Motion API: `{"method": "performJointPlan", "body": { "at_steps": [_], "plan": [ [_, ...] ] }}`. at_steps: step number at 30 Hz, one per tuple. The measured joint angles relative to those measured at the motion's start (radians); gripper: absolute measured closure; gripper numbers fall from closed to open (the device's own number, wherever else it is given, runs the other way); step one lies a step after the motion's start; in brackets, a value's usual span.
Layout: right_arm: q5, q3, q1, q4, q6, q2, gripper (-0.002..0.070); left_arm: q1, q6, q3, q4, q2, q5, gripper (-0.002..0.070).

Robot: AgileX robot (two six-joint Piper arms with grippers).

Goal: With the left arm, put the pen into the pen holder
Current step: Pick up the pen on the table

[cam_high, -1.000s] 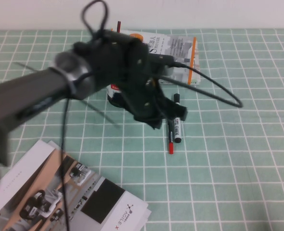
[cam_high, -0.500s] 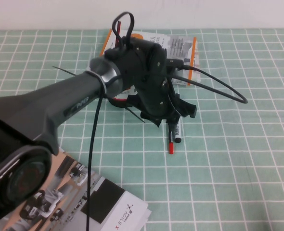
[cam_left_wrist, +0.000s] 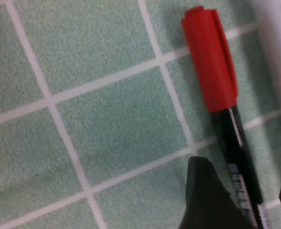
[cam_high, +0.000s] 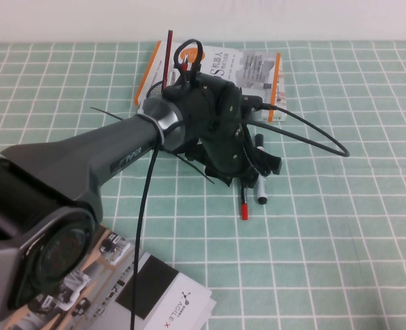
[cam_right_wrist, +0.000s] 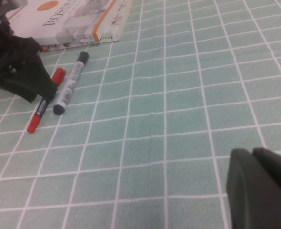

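The red pen (cam_high: 244, 205) lies on the green checked cloth, with its near end showing below my left gripper (cam_high: 248, 180). In the left wrist view its red cap (cam_left_wrist: 210, 57) is in plain sight. Its dark middle section (cam_left_wrist: 235, 157) runs between the two black fingers (cam_left_wrist: 205, 200) of my left gripper (cam_left_wrist: 247, 202), which is open and low over the pen. The black mesh pen holder (cam_high: 153, 88) is mostly hidden behind the left arm. My right gripper (cam_right_wrist: 262, 186) hovers over bare cloth far from the pen (cam_right_wrist: 41, 110), its fingers together.
A white-barrelled marker (cam_high: 261, 187) with a black cap lies right beside the pen, also in the right wrist view (cam_right_wrist: 70, 88). A book (cam_high: 254, 69) lies at the back behind the holder. An open magazine (cam_high: 141, 295) lies at the front left.
The left arm has swung over and come down, bringing its gripper from above the pens to low around the red pen. The marker has shifted slightly to the right.
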Motion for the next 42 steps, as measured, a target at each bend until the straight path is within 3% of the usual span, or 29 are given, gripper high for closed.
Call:
{"method": "performJointPlan", "body": {
  "at_steps": [11, 18, 23, 27, 37, 42],
  "plan": [
    [0.0, 0.0, 0.0, 0.0, 0.0, 0.0, 0.0696, 0.0, -0.012, -0.011, 0.04, 0.012, 0.063, 0.0388],
    [0.0, 0.0, 0.0, 0.0, 0.0, 0.0, 0.0696, 0.0, 0.053, -0.015, 0.044, 0.012, 0.15, 0.0503],
    [0.0, 0.0, 0.0, 0.0, 0.0, 0.0, 0.0696, 0.0, 0.107, -0.018, 0.044, 0.012, 0.172, 0.0532],
    [0.0, 0.0, 0.0, 0.0, 0.0, 0.0, 0.0696, 0.0, 0.13, -0.018, 0.044, 0.012, 0.189, 0.0618],
    [0.0, 0.0, 0.0, 0.0, 0.0, 0.0, 0.0696, -0.013, 0.216, -0.006, 0.062, -0.041, 0.258, 0.0622],
    [0.0, 0.0, 0.0, 0.0, 0.0, 0.0, 0.0696, -0.021, 0.223, 0.105, 0.087, -0.215, 0.141, 0.0622]
  ]
}}
